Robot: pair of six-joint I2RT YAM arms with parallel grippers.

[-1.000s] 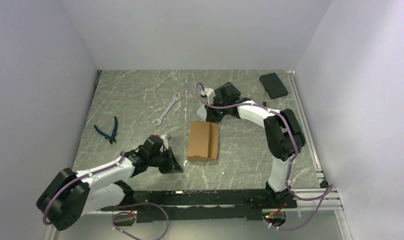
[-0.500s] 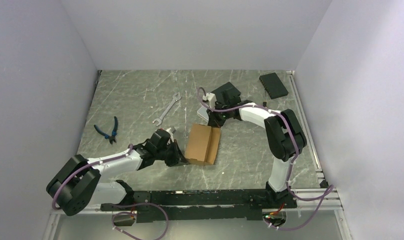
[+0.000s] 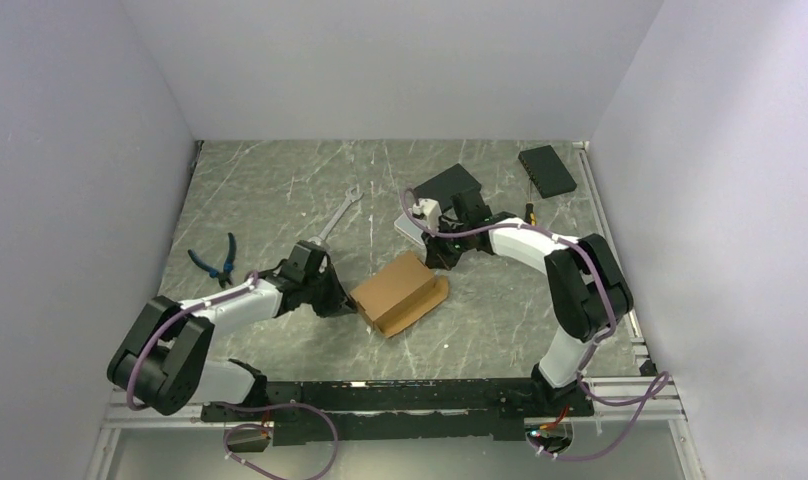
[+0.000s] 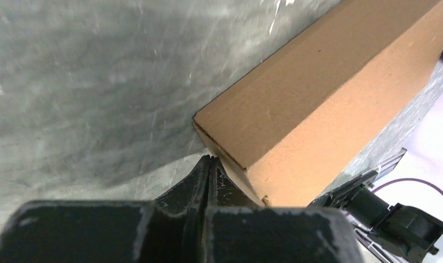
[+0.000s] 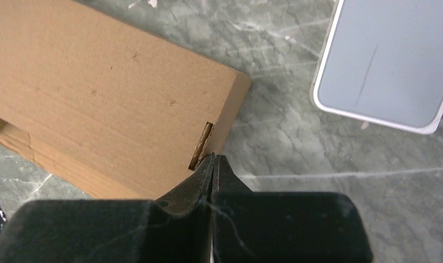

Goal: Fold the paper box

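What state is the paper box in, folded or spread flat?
Folded: the paper box has a top face and upright side walls in both wrist views.

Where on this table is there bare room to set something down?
Bare: the far-left table beyond the wrench and pliers, and the stretch between the box and the right arm. Crowded: mid-table, where the left pincer and right pincer, both shut, meet the box, with the white case and a black slab just behind.
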